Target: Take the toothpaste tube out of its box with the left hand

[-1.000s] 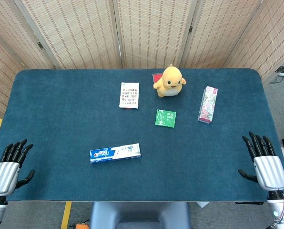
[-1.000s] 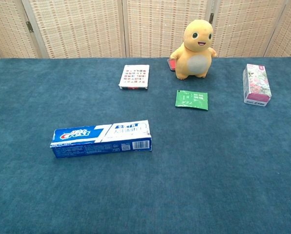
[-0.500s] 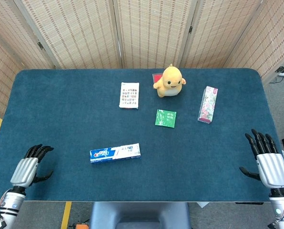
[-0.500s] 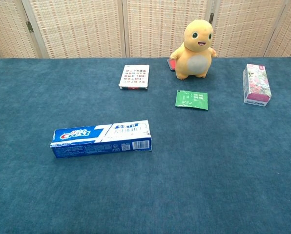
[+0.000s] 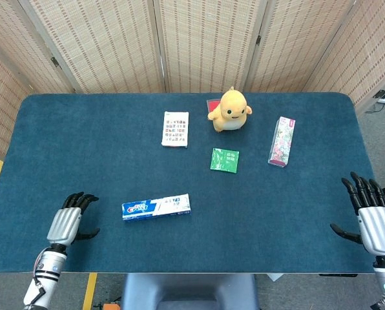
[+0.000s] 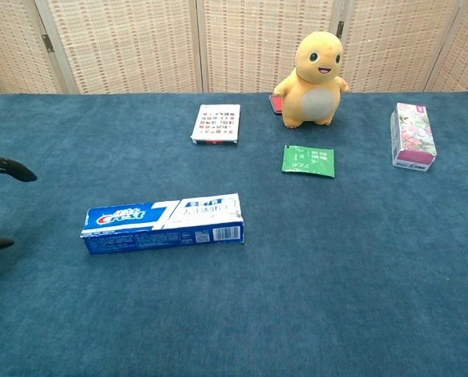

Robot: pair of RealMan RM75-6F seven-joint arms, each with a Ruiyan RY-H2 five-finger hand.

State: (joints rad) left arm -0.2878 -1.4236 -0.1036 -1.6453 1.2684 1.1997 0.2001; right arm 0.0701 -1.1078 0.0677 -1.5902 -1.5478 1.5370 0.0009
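The left robot hand (image 5: 68, 219) hovers over the near left part of the blue surface (image 5: 102, 161), released, its dark fingers (image 5: 77, 199) spread and curved, holding nothing; in the chest view only two dark fingertips (image 6: 14, 170) show at the left edge. Just to the right of this robot hand, near it but not touching, lies the toothpaste box (image 5: 156, 206), flat on its long side, with its blue end toward the robot hand and its white end away. The box is closed as far as can be seen, and the tube itself is hidden.

The right robot hand (image 5: 372, 219) sits at the near right edge of the surface, well apart from the box, also released with fingers spread and empty.

Farther from both robot hands, toward the middle, lies a green sachet (image 5: 224, 160). Beyond the left robot hand and to its right lies a white printed card pack (image 5: 175, 128). A pink floral box (image 5: 281, 141) lies beyond the right robot hand. Farthest back stands a yellow plush toy (image 5: 229, 110), upright, with a red item (image 5: 212, 103) partly hidden behind it.
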